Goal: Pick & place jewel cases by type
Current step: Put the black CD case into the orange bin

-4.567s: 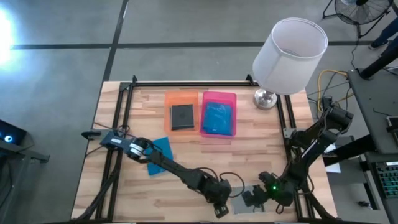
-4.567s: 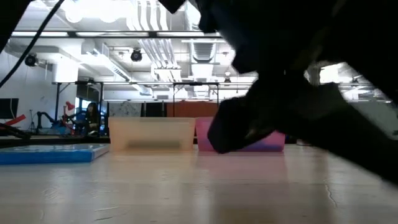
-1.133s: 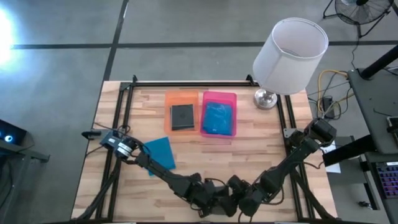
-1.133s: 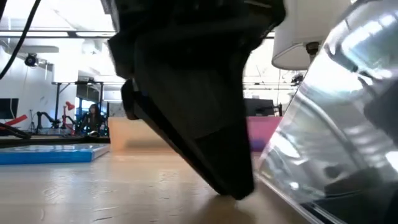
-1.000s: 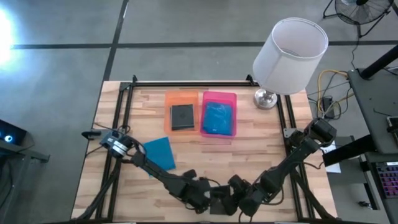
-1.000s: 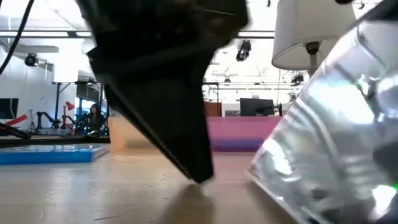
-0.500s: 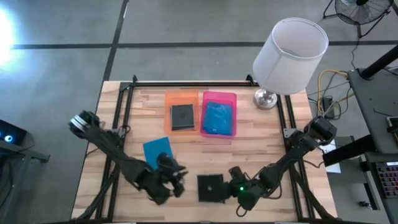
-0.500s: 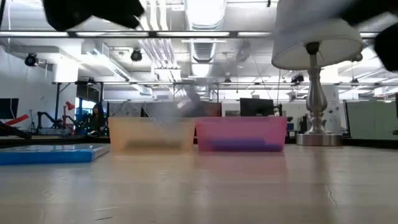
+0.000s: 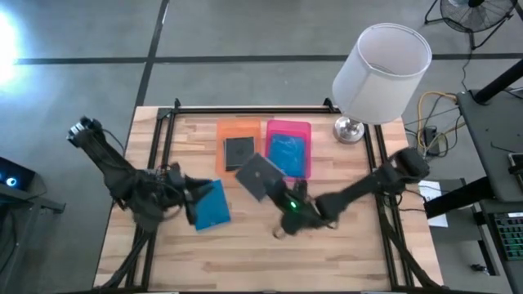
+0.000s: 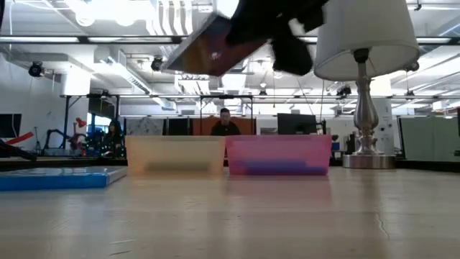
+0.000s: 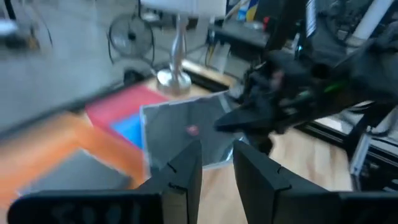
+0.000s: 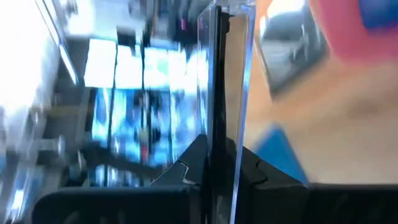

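A dark grey jewel case (image 9: pixel 260 174) hangs tilted in the air in front of the orange tray (image 9: pixel 222 129) and the pink tray (image 9: pixel 306 128), with my right gripper (image 9: pixel 280 194) shut on it. Another dark case (image 9: pixel 239 152) lies in the orange tray, and blue cases (image 9: pixel 286 155) lie in the pink one. A blue jewel case (image 9: pixel 212 204) lies flat on the table at the left. My left gripper (image 9: pixel 189 204) stands open just left of it, nothing between its fingers (image 11: pixel 186 168). My right gripper pinches the grey case between its two fingers at the case's near right edge (image 9: pixel 274 186). In the right wrist view the case shows edge-on (image 12: pixel 219 124) between the fingers. The fingers come from the table's right. The case is lifted clear and tilted (image 10: pixel 208 39).
A lamp with a white shade (image 9: pixel 380 65) stands at the table's far right corner, its base (image 9: pixel 350 129) beside the pink tray. Black rails (image 9: pixel 245 110) frame the table. Bare wood (image 9: pixel 270 253) lies along the near side. A person (image 10: pixel 226 124) shows in the room behind.
My right gripper has shut on the grey case near the table's near edge, lifted it clear and carried it up and toward the far side, in front of the trays; the case now tilts. My left gripper has drawn back toward the left edge, beside the blue case.
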Controlling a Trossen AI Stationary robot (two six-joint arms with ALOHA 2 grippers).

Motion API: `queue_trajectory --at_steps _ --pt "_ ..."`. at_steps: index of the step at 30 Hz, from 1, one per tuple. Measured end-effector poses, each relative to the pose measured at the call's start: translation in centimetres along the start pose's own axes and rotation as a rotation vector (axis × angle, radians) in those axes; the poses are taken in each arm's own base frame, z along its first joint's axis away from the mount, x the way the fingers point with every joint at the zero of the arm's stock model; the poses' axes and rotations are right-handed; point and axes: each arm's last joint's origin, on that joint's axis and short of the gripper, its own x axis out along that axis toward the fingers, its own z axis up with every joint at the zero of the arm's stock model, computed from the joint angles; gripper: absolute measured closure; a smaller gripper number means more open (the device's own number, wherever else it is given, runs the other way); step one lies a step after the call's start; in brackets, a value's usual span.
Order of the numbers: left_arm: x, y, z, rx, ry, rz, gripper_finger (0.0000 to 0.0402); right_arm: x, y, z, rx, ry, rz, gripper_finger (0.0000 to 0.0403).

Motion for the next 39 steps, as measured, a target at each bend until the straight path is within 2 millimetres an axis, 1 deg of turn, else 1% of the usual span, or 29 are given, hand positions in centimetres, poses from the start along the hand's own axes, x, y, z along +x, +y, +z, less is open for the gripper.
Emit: queue_trajectory --at_steps 3,5,9,13,15,16,18,22,25,29,31,34,37,39 --pt "-1.1 1.5 1.8 0.089 -0.037 -0.018 0.0328 3.8 0.9 0.1 0.029 -0.127 0.005 0.0382" --pt "-1.9 2.4 3.0 0.139 -0.060 -0.030 0.0328 6.4 1.1 0.1 0.065 -0.190 -0.015 0.0378" --pt "-3.1 4.0 5.0 0.209 -0.093 -0.061 0.0328 10.8 1.2 -0.6 0.045 -0.255 -0.109 0.0372" --pt "-4.3 5.5 6.8 0.205 -0.124 -0.099 0.0328 14.0 1.7 -2.1 0.097 -0.258 -0.161 0.0372" --pt "-4.9 6.3 7.6 0.202 -0.133 -0.131 0.0328 15.1 2.3 -2.7 0.101 -0.265 -0.168 0.0372" --pt "-5.2 6.6 8.0 0.204 -0.136 -0.154 0.0328 15.6 2.6 -2.7 0.092 -0.266 -0.184 0.0371" --pt "-5.6 7.1 8.6 0.216 -0.140 -0.199 0.0328 16.5 3.5 -2.3 0.067 -0.268 -0.234 0.0371" --pt "-6.5 8.0 9.6 0.193 -0.151 -0.277 0.0328 17.3 5.7 -0.7 0.014 -0.305 -0.306 0.0370" --pt "-6.9 8.9 10.0 0.169 -0.165 -0.297 0.0328 17.8 7.1 0.2 0.028 -0.280 -0.342 0.0370" --pt "-7.2 9.7 10.1 0.191 -0.178 -0.299 0.0328 18.6 6.6 1.4 0.001 -0.277 -0.422 0.0370" --pt "-7.4 10.0 10.2 0.191 -0.185 -0.304 0.0328 18.7 6.2 1.4 -0.003 -0.281 -0.432 0.0369" --pt "-7.6 10.6 10.4 0.172 -0.195 -0.306 0.0328 18.7 6.2 1.4 0.005 -0.273 -0.434 0.0369" --pt "-7.7 10.8 10.4 0.172 -0.195 -0.312 0.0328 19.5 6.4 1.9 0.036 -0.259 -0.439 0.0369" --pt "-7.7 10.9 10.4 0.180 -0.194 -0.313 0.0328 19.9 6.2 2.3 0.035 -0.241 -0.473 0.0366"
